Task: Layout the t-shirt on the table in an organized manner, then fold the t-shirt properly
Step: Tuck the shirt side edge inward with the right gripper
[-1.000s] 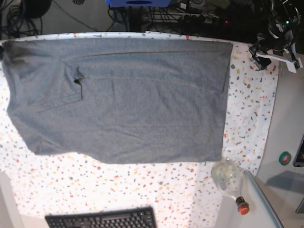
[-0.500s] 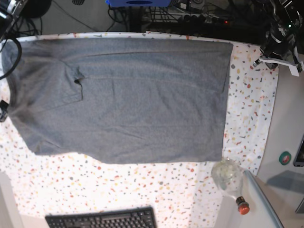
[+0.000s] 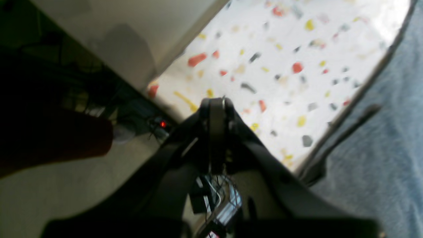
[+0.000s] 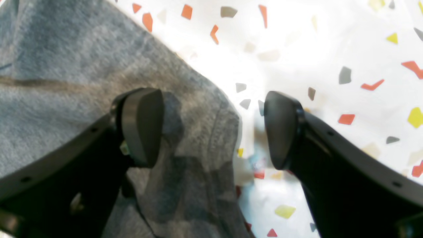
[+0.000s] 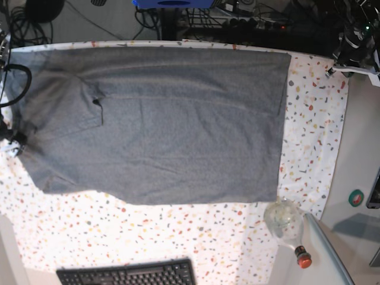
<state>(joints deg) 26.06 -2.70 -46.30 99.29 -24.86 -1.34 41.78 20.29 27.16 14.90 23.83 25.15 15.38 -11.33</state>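
The right gripper point(image 4: 211, 129) stood wide open over the edge of the t-shirt point(image 5: 160, 119), one finger above cloth, one above bare tabletop point(image 5: 314, 136). The grey shirt lay spread flat. The left gripper point(image 3: 216, 109) was closed, empty, by the far corner.

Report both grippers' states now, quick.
Left gripper: shut, holding nothing, off the t-shirt.
Right gripper: open, straddling the t-shirt's edge, nothing gripped.
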